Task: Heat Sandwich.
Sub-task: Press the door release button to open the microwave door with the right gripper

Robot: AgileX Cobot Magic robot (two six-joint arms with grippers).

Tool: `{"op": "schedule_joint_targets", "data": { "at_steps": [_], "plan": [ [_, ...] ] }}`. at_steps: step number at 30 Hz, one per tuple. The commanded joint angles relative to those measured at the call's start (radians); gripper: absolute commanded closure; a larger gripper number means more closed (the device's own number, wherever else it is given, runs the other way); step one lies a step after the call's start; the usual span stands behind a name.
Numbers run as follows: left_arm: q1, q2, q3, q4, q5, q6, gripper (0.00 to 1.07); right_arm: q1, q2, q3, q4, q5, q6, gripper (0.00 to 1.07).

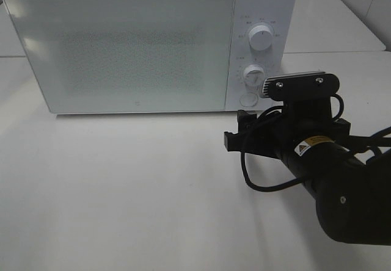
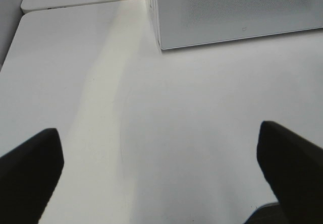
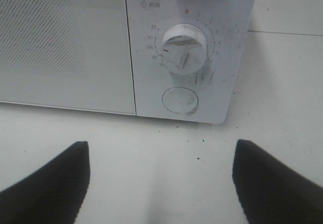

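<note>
The white microwave stands at the back of the table with its door shut. No sandwich shows in any view. My right gripper is open and empty, low over the table just in front of the control panel, facing the lower timer knob and the round button below it. In the high view the right gripper sits below that button. My left gripper is open and empty over bare table, off the microwave's front left corner. It is outside the high view.
The upper knob and lower knob sit in the middle of the panel's width. The right arm's black cable loops over the white table. A seam to a second table runs behind.
</note>
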Motion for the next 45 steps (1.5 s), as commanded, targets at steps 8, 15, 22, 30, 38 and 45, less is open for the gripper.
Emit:
{"op": "schedule_joint_targets", "data": {
  "at_steps": [8,15,22,30,38,45],
  "plan": [
    [0.002,-0.023,0.003,-0.004,-0.016,-0.003,0.05,0.006,0.002,-0.016,0.013,-0.004,0.066,0.32],
    [0.002,-0.023,0.003,-0.004,-0.016,-0.003,0.05,0.006,0.002,-0.016,0.013,-0.004,0.405,0.32],
    [0.002,-0.023,0.003,-0.004,-0.016,-0.003,0.05,0.006,0.002,-0.016,0.013,-0.004,0.85,0.32],
    [0.002,-0.023,0.003,-0.004,-0.016,-0.003,0.05,0.006,0.002,-0.016,0.017,0.008,1.421,0.38],
    [0.002,-0.023,0.003,-0.004,-0.016,-0.003,0.05,0.002,0.002,-0.016,0.045,0.05,1.675,0.59],
    [0.002,-0.023,0.003,-0.004,-0.016,-0.003,0.05,0.0,0.002,-0.016,0.059,0.071,1.66,1.07]
  ]
}}
